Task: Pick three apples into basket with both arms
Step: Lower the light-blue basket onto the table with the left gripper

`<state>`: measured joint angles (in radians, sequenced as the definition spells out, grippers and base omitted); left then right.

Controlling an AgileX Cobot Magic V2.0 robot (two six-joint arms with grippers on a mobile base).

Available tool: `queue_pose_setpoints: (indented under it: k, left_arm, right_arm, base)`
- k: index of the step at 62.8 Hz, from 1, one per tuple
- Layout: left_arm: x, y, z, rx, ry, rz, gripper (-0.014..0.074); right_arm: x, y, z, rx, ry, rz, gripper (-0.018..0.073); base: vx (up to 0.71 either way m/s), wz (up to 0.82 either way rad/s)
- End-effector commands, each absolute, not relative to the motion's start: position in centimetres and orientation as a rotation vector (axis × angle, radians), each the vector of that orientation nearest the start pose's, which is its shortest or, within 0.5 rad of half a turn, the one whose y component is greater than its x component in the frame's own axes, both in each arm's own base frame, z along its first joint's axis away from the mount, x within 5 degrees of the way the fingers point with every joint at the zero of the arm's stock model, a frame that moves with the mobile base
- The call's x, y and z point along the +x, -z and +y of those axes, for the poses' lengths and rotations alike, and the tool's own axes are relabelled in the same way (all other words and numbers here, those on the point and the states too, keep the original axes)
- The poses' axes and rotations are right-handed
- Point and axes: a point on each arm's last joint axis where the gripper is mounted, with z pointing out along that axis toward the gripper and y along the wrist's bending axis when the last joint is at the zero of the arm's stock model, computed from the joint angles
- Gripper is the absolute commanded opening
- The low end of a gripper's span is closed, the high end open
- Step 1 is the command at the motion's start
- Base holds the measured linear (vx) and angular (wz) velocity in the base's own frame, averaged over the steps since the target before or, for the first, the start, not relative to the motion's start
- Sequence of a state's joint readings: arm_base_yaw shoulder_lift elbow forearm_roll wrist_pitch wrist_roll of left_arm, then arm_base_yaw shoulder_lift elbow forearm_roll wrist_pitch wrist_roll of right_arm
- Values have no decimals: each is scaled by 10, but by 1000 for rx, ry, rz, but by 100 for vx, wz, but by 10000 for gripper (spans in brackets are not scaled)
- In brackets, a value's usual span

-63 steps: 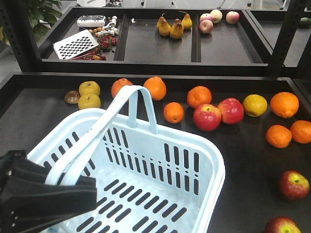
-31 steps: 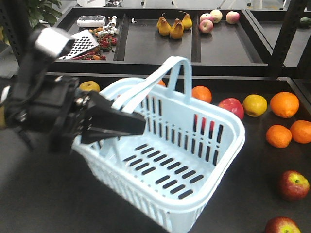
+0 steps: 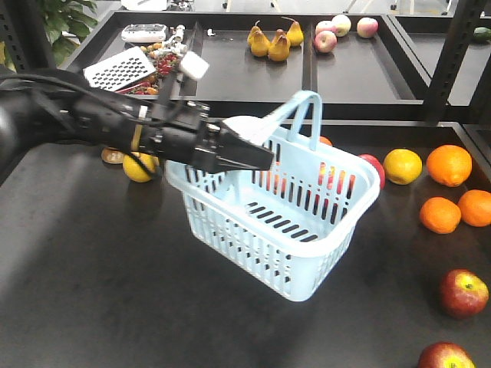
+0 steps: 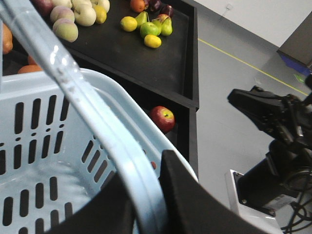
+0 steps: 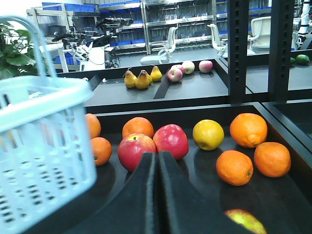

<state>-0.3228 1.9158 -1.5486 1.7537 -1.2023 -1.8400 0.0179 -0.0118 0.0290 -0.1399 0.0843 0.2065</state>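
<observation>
Inside left claw [image 3: 262, 156], basket handle [image 4: 68, 80].

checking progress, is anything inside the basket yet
No fruit shows inside the basket; the red apples seen through its slots sit behind it. The left gripper covers one corner.

The left hand [image 4: 146, 202] grips the basket [image 4: 44, 83] handle — one apple [image 4: 162, 118] beyond (red, yellow-patched).
</observation>
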Motion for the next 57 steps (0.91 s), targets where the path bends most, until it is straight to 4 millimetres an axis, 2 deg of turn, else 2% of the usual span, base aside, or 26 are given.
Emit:
queue_pose_setpoints:
  k: [1, 11, 25, 38, 57]
  left_arm:
    - [339, -326, -221, 1346, 1445, 1649, 1]
    - [342, -311, -242, 1384, 1486, 1652, 4]
    - [351, -282, -250, 1368, 1535, 1721, 4]
    - [355, -272, -250, 1352, 1553, 1753, 15]
    - [367, -271, -233, 1257, 1561, 1829, 23]
  right_arm:
    - [56, -199, 0, 34, -51, 1513, -8]
    - [56, -199, 0, 34, -51, 1513, -8]
    - [56, -199, 0, 34, -51, 1513, -8]
    - [56, -199, 0, 34, -51, 1513, -8]
    - [56, -199, 0, 34, -51, 1513, -8]
  base:
    - [0, 0]
    - [0, 0]
    - [0, 0]
    - [0, 0]
    - [0, 0]
